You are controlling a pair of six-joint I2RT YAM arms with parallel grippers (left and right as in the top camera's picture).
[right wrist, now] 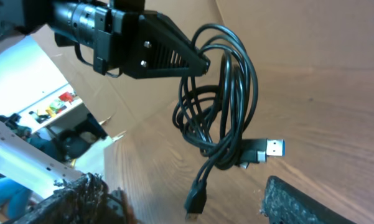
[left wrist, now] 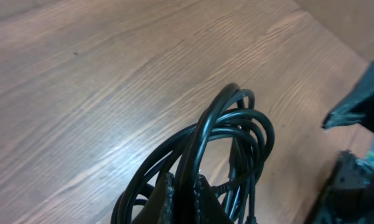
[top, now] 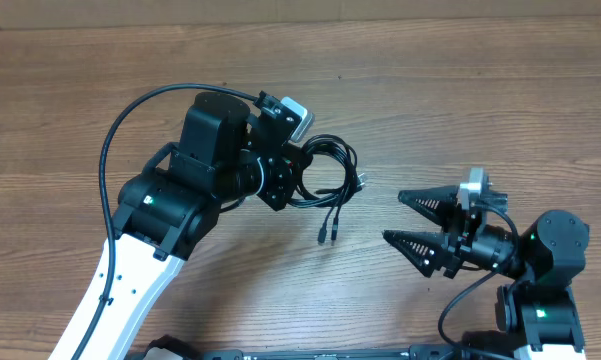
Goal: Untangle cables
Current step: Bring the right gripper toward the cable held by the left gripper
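The cables are a tangled bundle of thin black cords, looped, with small plugs hanging at the ends. My left gripper is shut on the loops and holds the bundle off the table. In the left wrist view the fingers pinch several strands of the cables. In the right wrist view the bundle hangs from the left gripper, with a silver USB plug and a small black plug. My right gripper is open and empty, to the right of the bundle.
The wooden table spreads under both arms. A thick black cable fixed to the left arm arcs over the left side. A cardboard wall stands behind the table.
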